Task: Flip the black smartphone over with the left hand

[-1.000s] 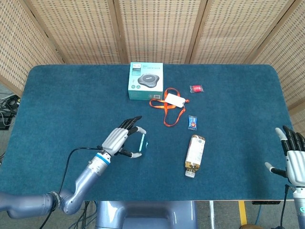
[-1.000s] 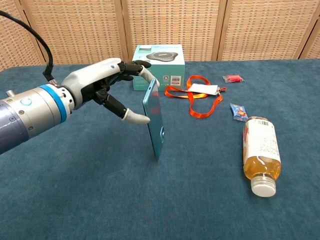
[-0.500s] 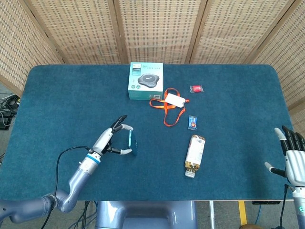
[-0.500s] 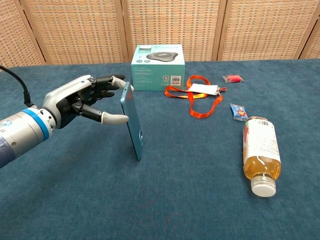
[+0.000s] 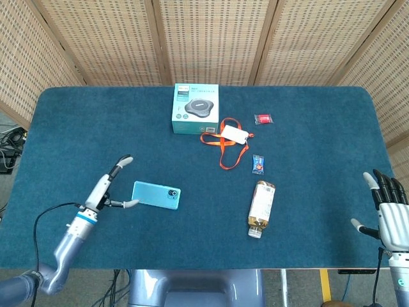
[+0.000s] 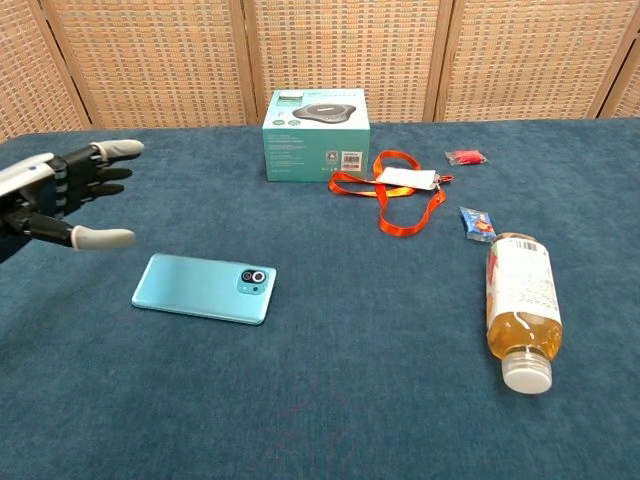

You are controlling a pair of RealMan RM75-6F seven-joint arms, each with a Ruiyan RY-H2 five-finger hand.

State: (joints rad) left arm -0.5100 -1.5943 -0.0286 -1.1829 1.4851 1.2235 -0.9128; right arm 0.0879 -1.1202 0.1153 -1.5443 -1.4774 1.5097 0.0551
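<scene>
Since a second ago, when I held the phone [image 5: 156,194] standing on its edge between thumb and fingers, it has dropped flat and my left hand [image 5: 110,187] has drawn back to the left of it.

From the head view, the phone lies on the blue cloth table [image 5: 96,121], a thin turquoise slab with rounded corners, its camera at the right end and facing up. My left hand is released, fingers spread, holding nothing, just beside the phone's left end. My right hand [image 5: 385,210] hangs spread and empty at the near right table edge. A boxed gadget [image 5: 195,108], an orange lanyard [image 5: 225,142] and a plastic bottle [image 5: 261,208] lie further right.

From the chest view, the phone [image 6: 204,288] has a smooth, glossy back resting on felt-like nap. My left hand [image 6: 62,193], with pale tips on dark fingers, hovers apart from it. I judge the flip done; the risk now is my thumb brushing the slick shell as I withdraw and sliding or spinning it.
</scene>
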